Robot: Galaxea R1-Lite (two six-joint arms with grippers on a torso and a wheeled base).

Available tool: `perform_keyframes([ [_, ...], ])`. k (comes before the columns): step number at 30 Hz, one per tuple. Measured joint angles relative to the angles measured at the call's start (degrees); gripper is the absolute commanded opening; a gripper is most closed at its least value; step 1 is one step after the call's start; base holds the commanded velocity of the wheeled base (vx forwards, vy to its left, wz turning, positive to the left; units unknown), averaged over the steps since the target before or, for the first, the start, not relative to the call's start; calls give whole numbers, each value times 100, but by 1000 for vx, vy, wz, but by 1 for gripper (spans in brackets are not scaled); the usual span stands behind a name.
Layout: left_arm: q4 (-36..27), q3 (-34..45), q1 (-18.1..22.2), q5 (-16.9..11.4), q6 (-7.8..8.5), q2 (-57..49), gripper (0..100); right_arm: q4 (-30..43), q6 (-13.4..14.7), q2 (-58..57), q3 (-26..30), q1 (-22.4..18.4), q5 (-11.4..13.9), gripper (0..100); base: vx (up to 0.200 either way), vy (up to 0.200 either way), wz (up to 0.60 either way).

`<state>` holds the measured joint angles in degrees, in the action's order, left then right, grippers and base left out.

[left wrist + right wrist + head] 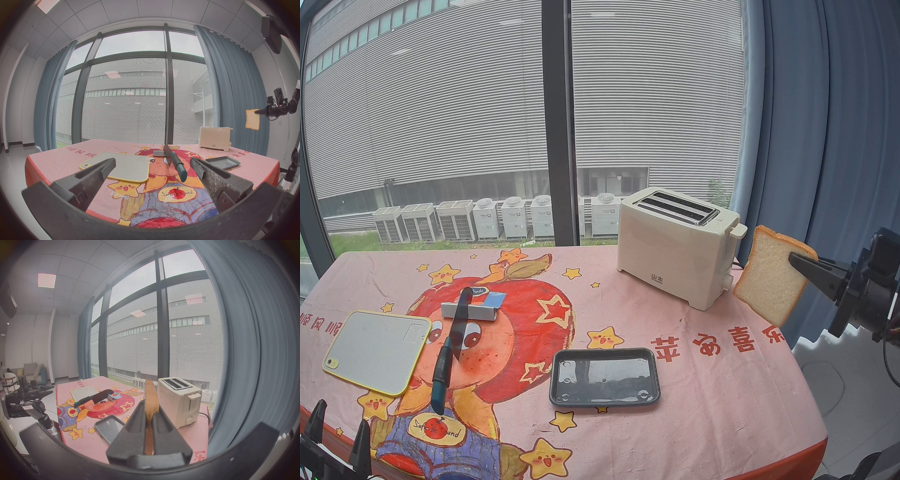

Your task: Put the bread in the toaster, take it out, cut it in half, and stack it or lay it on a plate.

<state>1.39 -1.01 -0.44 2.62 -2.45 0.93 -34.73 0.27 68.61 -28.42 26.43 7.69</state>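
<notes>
Bread (pixel 772 281) | pinched in right gripper (pixel 797 258), aloft beside toaster (pixel 675 244) | left gripper (pixel 152 162) spread wide, holding nothing

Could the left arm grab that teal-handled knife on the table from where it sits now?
Probably yes. The open left gripper sits at the near edge of the pink-clothed table, the teal-handled knife has its handle toward that edge, and nothing lies between.
</notes>
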Motion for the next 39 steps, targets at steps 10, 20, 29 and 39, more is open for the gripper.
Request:
perform_keyframes([
  [10,0,0,2,0,0,0,100,-22,-37,-188,262,116,46,0,-100,0,0],
  [20,0,0,2,0,2,0,100,-38,-34,-183,367,271,46,0,-200,0,0],
  [29,-2,0,2,0,0,0,100,-60,-43,-166,378,234,49,0,0,0,0],
  [39,0,0,0,0,2,0,100,-60,-51,-174,378,228,46,0,0,0,0],
])
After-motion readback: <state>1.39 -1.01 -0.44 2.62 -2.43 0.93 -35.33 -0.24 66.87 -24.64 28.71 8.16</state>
